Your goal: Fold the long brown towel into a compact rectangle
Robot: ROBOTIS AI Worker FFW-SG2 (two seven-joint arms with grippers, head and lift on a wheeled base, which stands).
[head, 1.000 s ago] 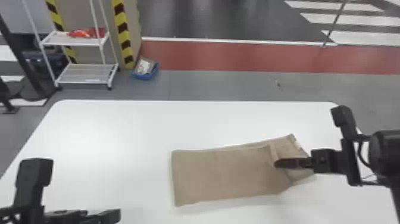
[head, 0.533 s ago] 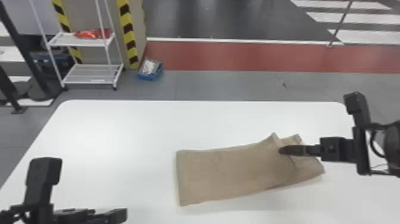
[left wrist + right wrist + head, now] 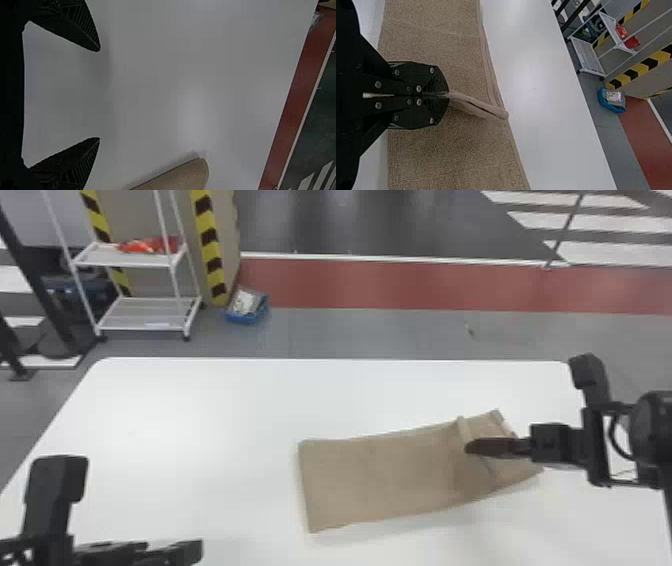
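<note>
Towel (image 3: 380,480) lay as a long strip; compact fold remained. Right gripper (image 3: 449,95): jaws pinched its ridge, towards 3 o'clock. Left gripper (image 3: 99,94): jaws stood wide.

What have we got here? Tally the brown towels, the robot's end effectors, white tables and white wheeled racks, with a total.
Brown towel: 1
Left end effector and right end effector: 2
White table: 1
White wheeled rack: 1
Total: 5

At upper left we see a white rack (image 3: 122,263) holding a red packet (image 3: 145,245), black-and-yellow striping (image 3: 209,245) and a blue bin (image 3: 242,318); toward upper right, a red floor band (image 3: 425,286) and white stripes (image 3: 570,223).
</note>
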